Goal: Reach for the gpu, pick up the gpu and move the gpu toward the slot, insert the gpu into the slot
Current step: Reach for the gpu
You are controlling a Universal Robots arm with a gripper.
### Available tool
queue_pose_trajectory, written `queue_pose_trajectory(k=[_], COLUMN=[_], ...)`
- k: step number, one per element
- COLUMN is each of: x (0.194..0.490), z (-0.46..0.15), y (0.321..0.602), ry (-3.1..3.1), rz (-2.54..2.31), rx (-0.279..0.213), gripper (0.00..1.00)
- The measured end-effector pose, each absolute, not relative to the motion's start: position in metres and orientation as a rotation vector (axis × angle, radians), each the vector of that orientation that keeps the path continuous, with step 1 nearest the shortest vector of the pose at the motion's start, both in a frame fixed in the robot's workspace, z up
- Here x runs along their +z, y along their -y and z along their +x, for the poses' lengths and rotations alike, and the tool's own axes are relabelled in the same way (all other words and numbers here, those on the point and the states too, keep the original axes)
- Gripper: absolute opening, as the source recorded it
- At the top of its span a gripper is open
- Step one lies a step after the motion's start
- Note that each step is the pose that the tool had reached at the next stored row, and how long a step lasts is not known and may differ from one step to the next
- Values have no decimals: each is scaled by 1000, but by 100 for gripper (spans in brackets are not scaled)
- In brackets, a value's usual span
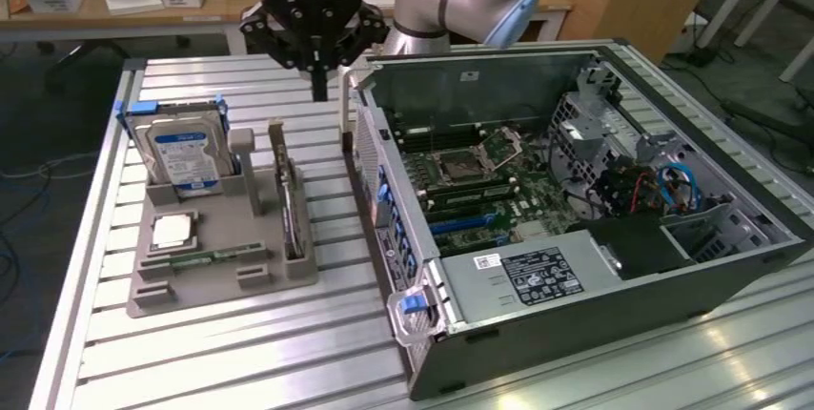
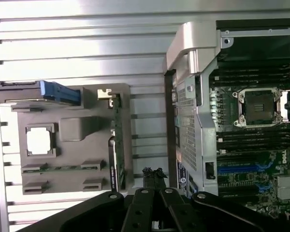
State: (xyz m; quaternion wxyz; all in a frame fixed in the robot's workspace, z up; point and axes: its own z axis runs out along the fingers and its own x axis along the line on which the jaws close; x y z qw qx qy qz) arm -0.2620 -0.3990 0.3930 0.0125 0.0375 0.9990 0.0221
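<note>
I see the gpu [image 1: 294,208] standing on edge in the grey holder [image 1: 204,288], along one side. Thin, dark, bracket seemingly grey.

Strong light glares white off the ribbed metal table [image 2: 87,29], while the computer case [image 1: 483,81] interior lies shadowed.

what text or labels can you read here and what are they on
No text can be quoted with confidence.
gripper body: a light wordmark, too blurred to read.
hard drive label: print too small to read.
power supply sticker: print too small to read.
</note>
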Motion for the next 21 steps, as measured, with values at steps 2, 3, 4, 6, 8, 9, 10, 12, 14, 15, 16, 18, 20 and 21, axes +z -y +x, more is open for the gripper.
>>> queue_pose_trajectory(k=[2,3,4,6,8,9,10,12,14,15,16,18,20,21], x=[393,393,393,393,393,393,393,393,393,393,393,393,393,393], z=[-269,-272,-275,-282,-287,-290,-293,-298,-303,-305,-307,-309,-309,-309], y=[399,399,399,399,399,399,399,399,399,399,399,399,399,399], ry=[-3114,-3114,-3114,-3114,-3114,-3114,-3114,-3114,-3114,-3114,-3114,-3114,-3114,-3114], rz=[117,116,117,117,117,117,117,117,117,117,117,117,117,117], rx=[69,69,69,69,69,69,69,69,69,69,69,69,69,69], gripper=[10,10,10,10,10,10,10,10,10,10,10,10,10,10])
